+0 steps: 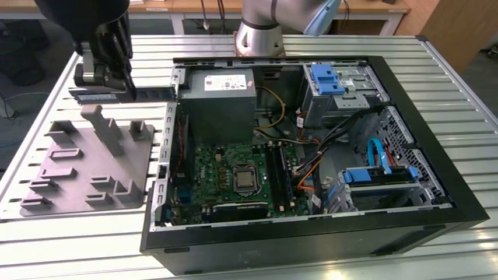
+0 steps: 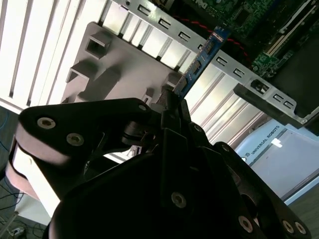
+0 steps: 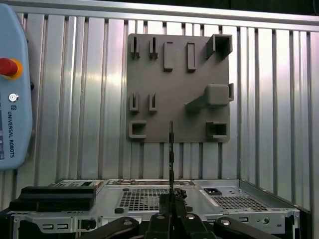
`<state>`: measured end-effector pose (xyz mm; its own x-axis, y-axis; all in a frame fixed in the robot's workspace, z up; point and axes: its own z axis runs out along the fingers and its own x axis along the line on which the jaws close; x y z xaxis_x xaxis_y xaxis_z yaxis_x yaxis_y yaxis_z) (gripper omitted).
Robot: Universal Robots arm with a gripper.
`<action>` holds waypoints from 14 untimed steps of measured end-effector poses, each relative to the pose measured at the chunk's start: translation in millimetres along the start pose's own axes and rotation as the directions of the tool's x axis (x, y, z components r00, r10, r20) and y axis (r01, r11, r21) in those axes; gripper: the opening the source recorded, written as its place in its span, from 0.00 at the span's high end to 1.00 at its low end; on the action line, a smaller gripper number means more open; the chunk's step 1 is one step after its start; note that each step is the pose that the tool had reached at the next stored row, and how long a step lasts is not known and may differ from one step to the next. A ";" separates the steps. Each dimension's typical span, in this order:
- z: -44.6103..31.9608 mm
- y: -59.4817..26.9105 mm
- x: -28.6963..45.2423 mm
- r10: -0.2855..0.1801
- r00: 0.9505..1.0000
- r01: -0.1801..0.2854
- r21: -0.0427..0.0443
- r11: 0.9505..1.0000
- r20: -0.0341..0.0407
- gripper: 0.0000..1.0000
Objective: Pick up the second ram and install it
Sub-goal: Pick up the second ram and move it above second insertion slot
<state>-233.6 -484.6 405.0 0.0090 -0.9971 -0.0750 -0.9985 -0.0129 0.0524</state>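
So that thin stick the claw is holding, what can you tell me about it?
The second ram is a thin, flat, long circuit board, blue-green in the second wrist view with small chips in a row, a mere sliver edge-on in the first wrist view. The claw is shut on it. In the exterior view it hangs roughly level in the air by the grey holder block, beside the open computer case, touching only the claw.

The arm [image 1: 260, 32] stands on its base at the far side and reaches over to the exterior view's left. There its gripper [image 1: 102, 86] hangs pointing down, fingers [image 2: 167, 104] pressed together on the ram [image 1: 151, 93], which juts out sideways.
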 end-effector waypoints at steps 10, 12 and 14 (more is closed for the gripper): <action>-0.2 -22.8 0.3 0.000 1.000 0.000 -0.001 1.000 0.000 0.86; -0.2 -27.3 0.3 0.000 1.000 0.000 -0.002 1.000 0.000 0.86; -0.2 -31.9 0.4 0.000 1.000 0.000 -0.002 1.000 0.000 0.86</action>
<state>-201.7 -484.6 403.5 0.0087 -0.9971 -0.0750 -0.9984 -0.0128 0.0545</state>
